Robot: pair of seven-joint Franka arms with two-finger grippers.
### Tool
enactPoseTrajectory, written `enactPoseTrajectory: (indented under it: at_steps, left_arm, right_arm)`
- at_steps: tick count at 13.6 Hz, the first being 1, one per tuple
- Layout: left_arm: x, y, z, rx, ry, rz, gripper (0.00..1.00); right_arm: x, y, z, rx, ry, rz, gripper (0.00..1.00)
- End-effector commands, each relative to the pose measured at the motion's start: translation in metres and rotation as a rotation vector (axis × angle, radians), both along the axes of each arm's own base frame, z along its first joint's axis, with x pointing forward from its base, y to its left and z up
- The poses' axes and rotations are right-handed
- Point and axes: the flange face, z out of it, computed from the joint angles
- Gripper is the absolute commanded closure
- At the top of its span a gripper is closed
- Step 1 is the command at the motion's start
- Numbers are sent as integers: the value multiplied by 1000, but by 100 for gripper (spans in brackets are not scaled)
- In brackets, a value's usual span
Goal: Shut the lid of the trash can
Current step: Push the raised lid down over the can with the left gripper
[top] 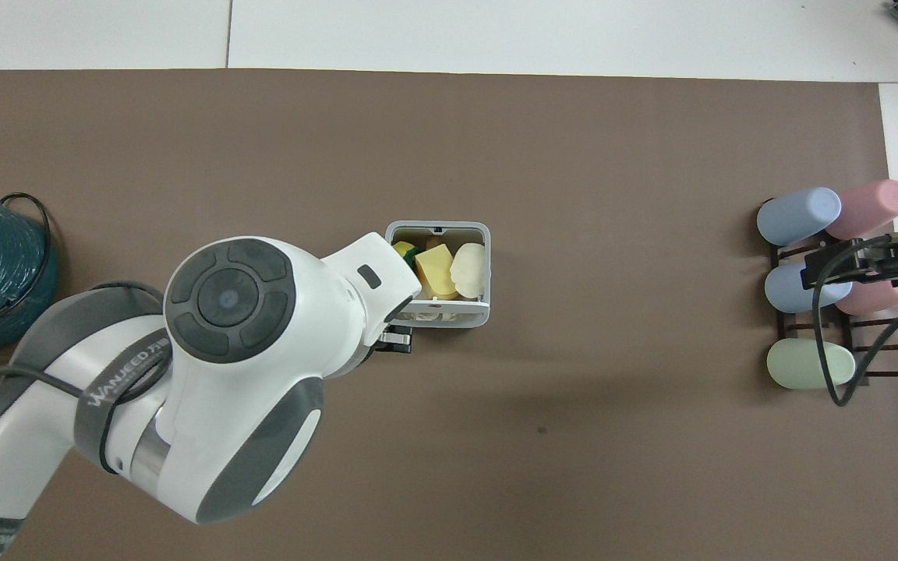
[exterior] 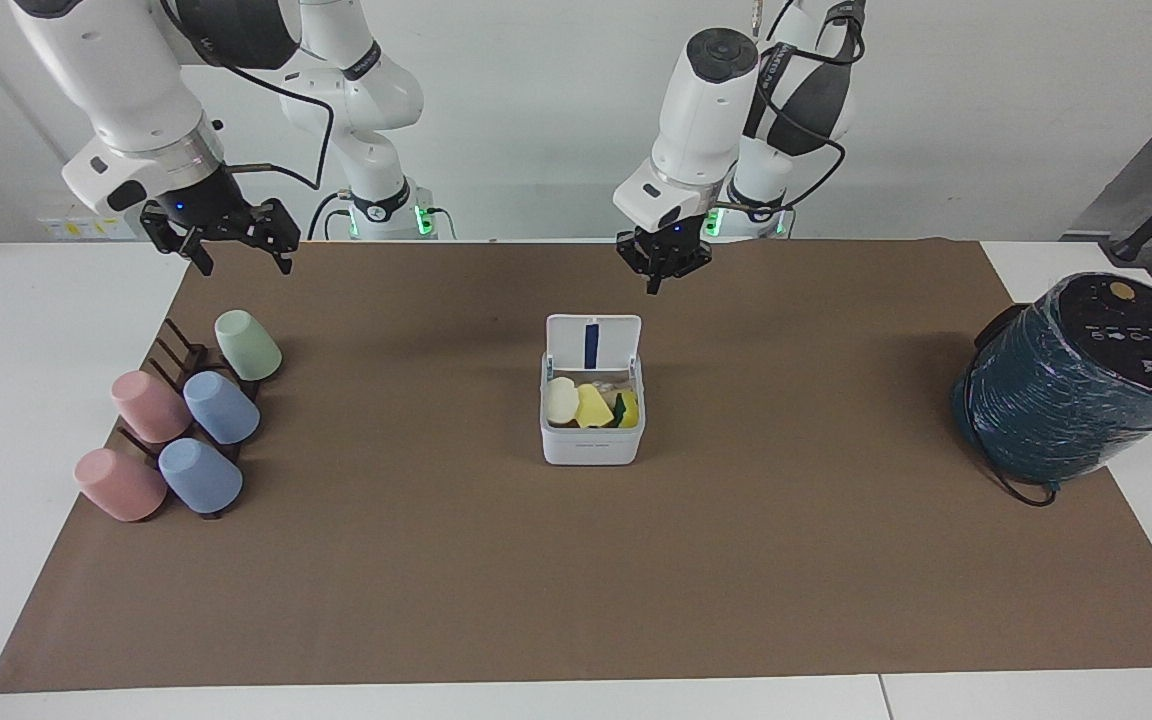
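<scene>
The trash can [exterior: 591,440] is a small white box in the middle of the brown mat, with yellow and cream scraps inside. Its lid [exterior: 593,343] stands open and upright on the side nearer the robots, blue strip showing. In the overhead view the trash can [top: 449,315] is partly covered by the left arm. My left gripper [exterior: 660,272] hangs in the air over the mat just by the lid's robot side, apart from it; its tip shows in the overhead view [top: 396,340]. My right gripper [exterior: 233,240] is open and empty, waiting in the air over the cup rack's end.
A large dark teal wrapped cylinder [exterior: 1076,385] stands at the left arm's end of the table, with a cable by it. A dark rack [exterior: 181,350] with several pastel cups [exterior: 221,407] lies at the right arm's end.
</scene>
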Motion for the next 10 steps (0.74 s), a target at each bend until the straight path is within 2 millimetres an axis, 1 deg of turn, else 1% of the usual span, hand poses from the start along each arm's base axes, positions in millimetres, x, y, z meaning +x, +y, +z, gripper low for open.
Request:
enactPoseTrajectory:
  at_steps: [1,3,5,10]
  left_arm:
    - [-12,-6,-4,-53,-37,43,100]
    - [-11,-16,-7,-96,-51,59,100]
    - [-3,-20,-17,-134,-92,72,100]
    - [30,-29,-43,-223,-195,112,100]
  right_arm:
    - [-4,-1,2,7,-8,-16,0]
    - [-4,-1,2,7,-8,-16,0]
    - [-4,-1,2,7,-8,-16,0]
    - [-4,-1,2,7,-8,-16,0]
